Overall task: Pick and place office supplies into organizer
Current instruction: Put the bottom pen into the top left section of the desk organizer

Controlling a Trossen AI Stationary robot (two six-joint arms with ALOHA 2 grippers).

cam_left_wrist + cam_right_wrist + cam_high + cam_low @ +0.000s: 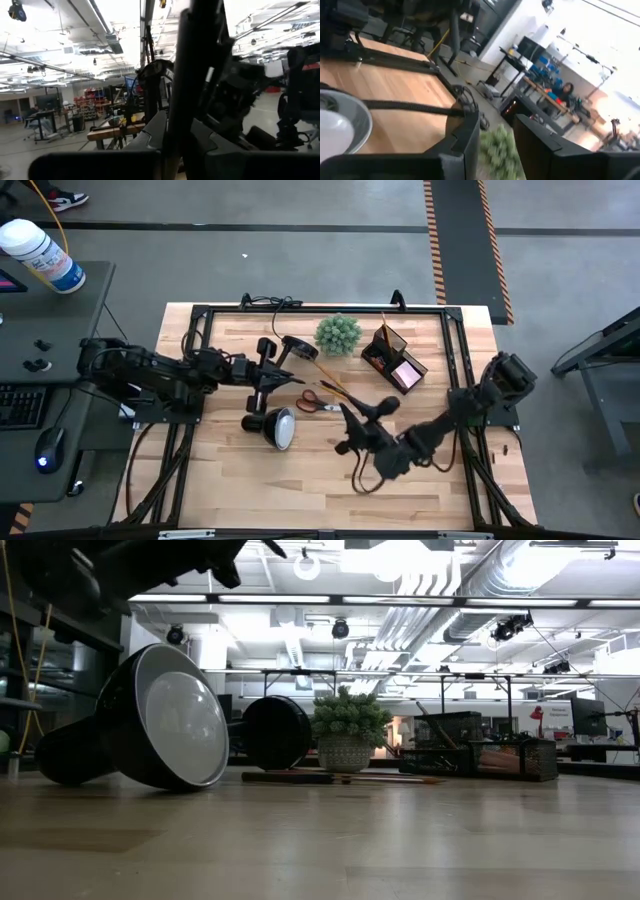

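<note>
Both arms reaching inward, right tool [345, 415] parted

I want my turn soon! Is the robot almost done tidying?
Not yet. The pink pad sits in the organizer. The right gripper hangs open and empty beside the scissors; the left gripper hovers by the lamp. Scissors and pencils lie on the table.

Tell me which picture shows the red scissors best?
The high view: the scissors lie in plain sight on the table, between the lamp and the right pincer. The low view shows no clear scissors; neither wrist view shows them.
</note>
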